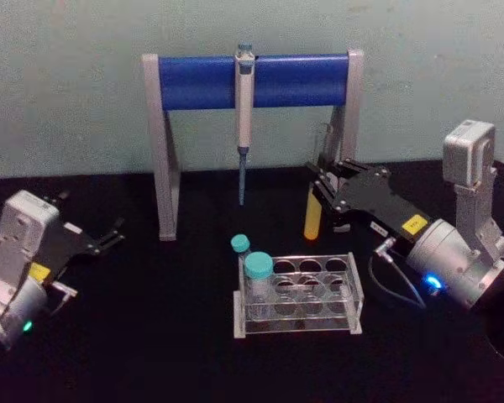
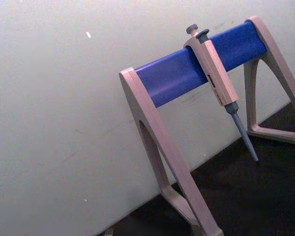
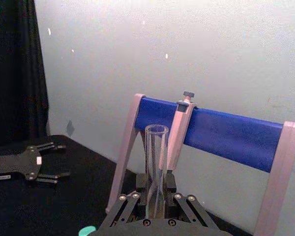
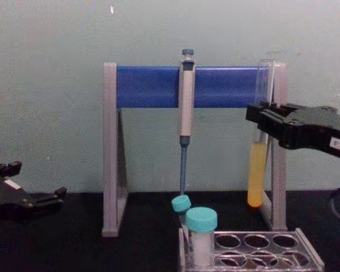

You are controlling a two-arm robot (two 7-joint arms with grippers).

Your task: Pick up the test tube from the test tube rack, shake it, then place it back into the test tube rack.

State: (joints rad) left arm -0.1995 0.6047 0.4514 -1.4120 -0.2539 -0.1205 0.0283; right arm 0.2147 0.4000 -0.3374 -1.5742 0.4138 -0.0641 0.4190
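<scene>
My right gripper [image 1: 319, 183] is shut on the test tube [image 1: 312, 215], a tall clear tube with yellow-orange liquid in its lower part. It holds the tube upright in the air, out of the rack, behind the rack's right half. From the chest, the test tube [image 4: 257, 170] hangs from the right gripper [image 4: 262, 118] in front of the stand's right leg. The right wrist view has the test tube's open top [image 3: 156, 147] rising between the fingers [image 3: 132, 204]. The test tube rack [image 1: 354, 280] stands at the table's middle. My left gripper [image 1: 111, 234] rests open at the left.
Two teal-capped tubes [image 1: 258, 269] stand in the rack's left end. Behind the rack is a grey-legged stand with a blue bar [image 1: 202, 81], and a pipette [image 1: 244, 117] hangs from it. A pale wall closes the back. Black tabletop lies between the rack and my left gripper.
</scene>
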